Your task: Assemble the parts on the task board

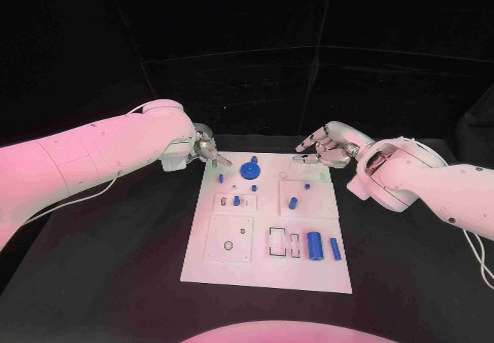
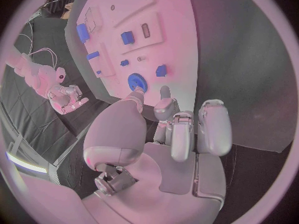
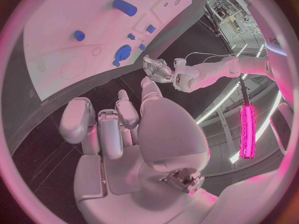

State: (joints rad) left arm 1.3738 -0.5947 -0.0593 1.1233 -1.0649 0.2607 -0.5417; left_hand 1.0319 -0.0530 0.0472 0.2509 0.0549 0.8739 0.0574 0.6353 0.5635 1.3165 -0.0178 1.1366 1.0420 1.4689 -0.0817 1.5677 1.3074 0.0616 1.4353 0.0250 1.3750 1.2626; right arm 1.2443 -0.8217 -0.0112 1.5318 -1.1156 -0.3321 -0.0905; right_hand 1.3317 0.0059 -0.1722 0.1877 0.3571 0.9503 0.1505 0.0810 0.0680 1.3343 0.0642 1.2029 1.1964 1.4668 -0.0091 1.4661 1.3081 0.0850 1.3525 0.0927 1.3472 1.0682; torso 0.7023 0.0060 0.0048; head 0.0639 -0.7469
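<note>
Left hand: the left hand hovers at the far left corner of the task board, fingers loosely apart, nothing in them.
Right hand: the right hand hangs at the far right corner, fingers curled partway but apart, holding nothing.
Between the hands: a blue gear stands on the board, nearer the left hand; the left wrist view shows it just past that hand's fingertips.
Other parts: two blue cylinders lie side by side at the board's near right, well apart from both hands; small blue pegs stand mid-board.
In the way: nothing lies between either hand and the gear.
Counter: black, carrying the board.
Writing: none readable.
View difference: the right wrist view shows the left hand across the board and the gear to the left of it.
</note>
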